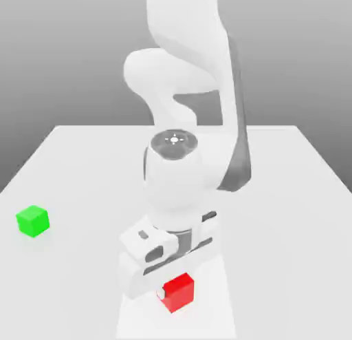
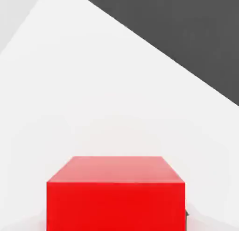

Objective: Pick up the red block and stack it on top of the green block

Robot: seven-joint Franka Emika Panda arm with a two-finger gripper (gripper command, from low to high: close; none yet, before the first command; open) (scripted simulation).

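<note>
Hand (image 1: 172, 290) clamped on red block (image 1: 179, 292); green block (image 1: 32, 221) well apart.

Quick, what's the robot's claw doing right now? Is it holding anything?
Gripper: closed on the red block, which sits low at the table.

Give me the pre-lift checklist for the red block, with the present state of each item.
1. Gripper down at the red block: ok.
2. Jaws shut on the red block: ok.
3. Red block lifted off the table: not ok, it sits on the surface.
4. Green block upright with bare top: ok.
5. Table between the two blocks free of obstacles: ok.
6. Grip centred on the block: cannot tell.
</note>
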